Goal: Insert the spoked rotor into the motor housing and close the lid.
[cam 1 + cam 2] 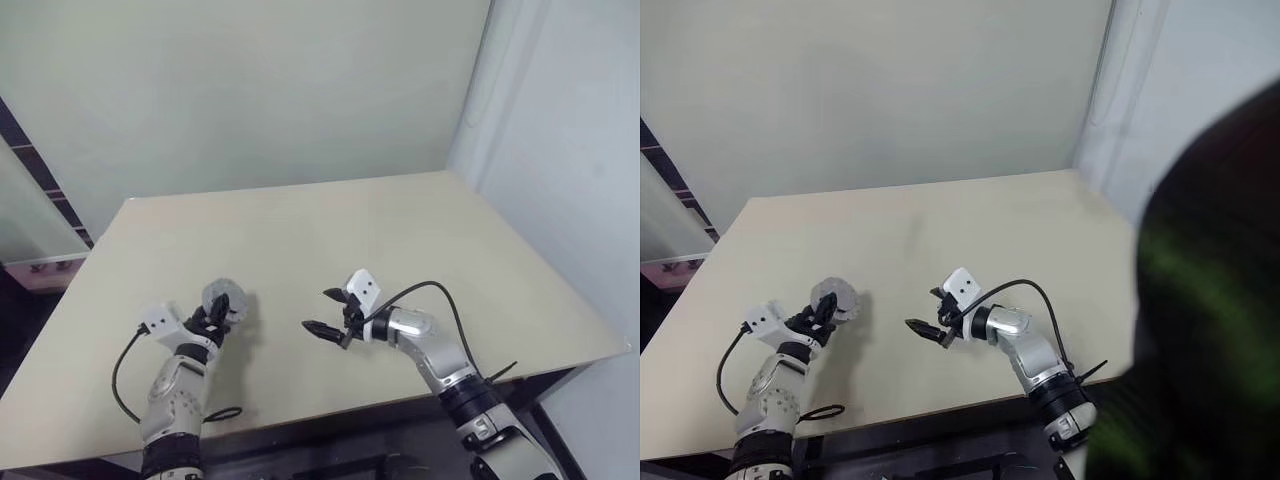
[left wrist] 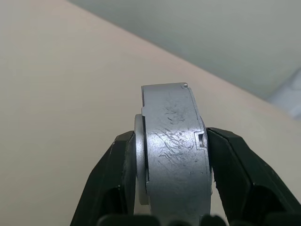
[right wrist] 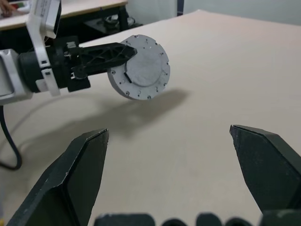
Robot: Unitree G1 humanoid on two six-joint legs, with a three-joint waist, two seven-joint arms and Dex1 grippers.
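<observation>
My left gripper [image 1: 221, 308] is shut on a thick silvery-grey round puck [image 2: 171, 150], held just above the table near its front left. I take the puck for the motor housing [image 3: 141, 66]; it is on edge, and its flat face shows small holes around the rim. A thinner disc [image 2: 139, 160] lies against one face; I cannot tell whether it is the lid. The spoked rotor is out of view. My right gripper [image 1: 316, 310] stands open and empty to the right of the puck, pointing toward it with a gap between; its fingers [image 3: 82, 165] are spread wide.
The beige table [image 1: 400, 230] carries nothing else that I can see. Its front edge runs just below both arms, and its right edge lies beside a pale wall. A dark blurred shape [image 1: 1210, 300] covers the right side of the right eye view.
</observation>
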